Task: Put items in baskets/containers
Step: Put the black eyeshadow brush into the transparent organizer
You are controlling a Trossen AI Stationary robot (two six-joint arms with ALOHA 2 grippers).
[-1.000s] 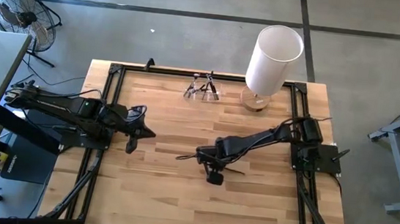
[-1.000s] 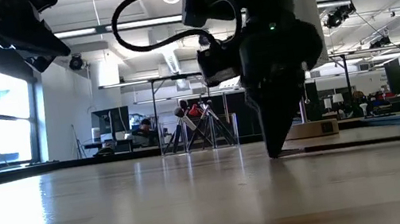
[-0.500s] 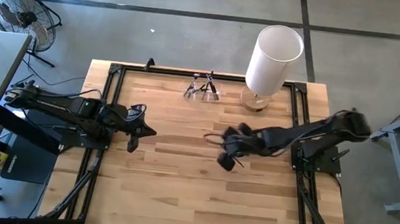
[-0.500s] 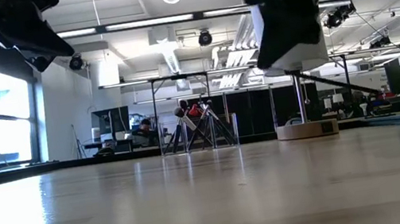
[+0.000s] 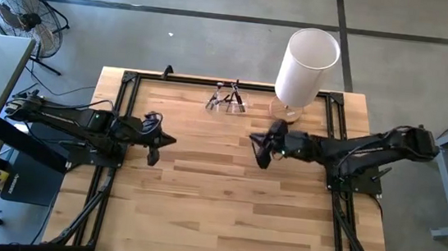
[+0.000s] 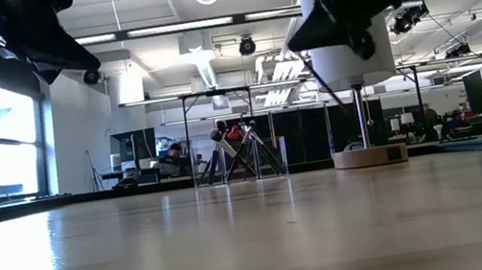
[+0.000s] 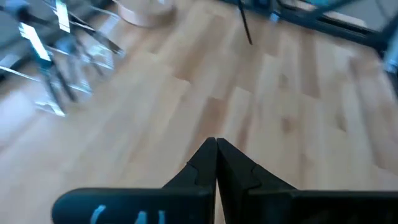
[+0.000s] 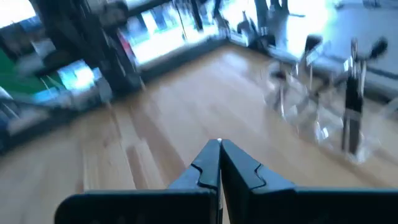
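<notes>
The clear cup (image 5: pixel 226 100) stands near the table's far edge with several thin brushes leaning in it; it also shows as the cup (image 8: pixel 311 106) in the right wrist view. My right gripper (image 5: pixel 261 152) hangs above the table, to the near right of the cup and in front of the white cylinder, shut on one thin dark brush (image 6: pixel 335 91). My left gripper (image 5: pixel 154 144) waits shut over the table's left part, its fingers (image 7: pixel 216 144) touching nothing. My right gripper pinches the thin dark brush between its two shut fingers (image 8: pixel 205 168). The fingers hide the gripped spot. A length of the shaft (image 7: pixel 245 25) sticks out below the gripper, slanting down. The brush is lifted clear of the table.
A tall white cylinder (image 5: pixel 306 65) on a round wooden base (image 6: pixel 370 155) stands at the far right, close behind my right gripper. Black rails (image 5: pixel 117 123) frame the table. Bare wood (image 5: pixel 217 199) lies across the middle and near part. A fan (image 5: pixel 16 11) stands on the floor beyond.
My right gripper has risen from the table's middle with the brush that lay there, and swung toward the far right, ending near the white cylinder and the cup. The brush is now lifted clear and slants below the fingers.
</notes>
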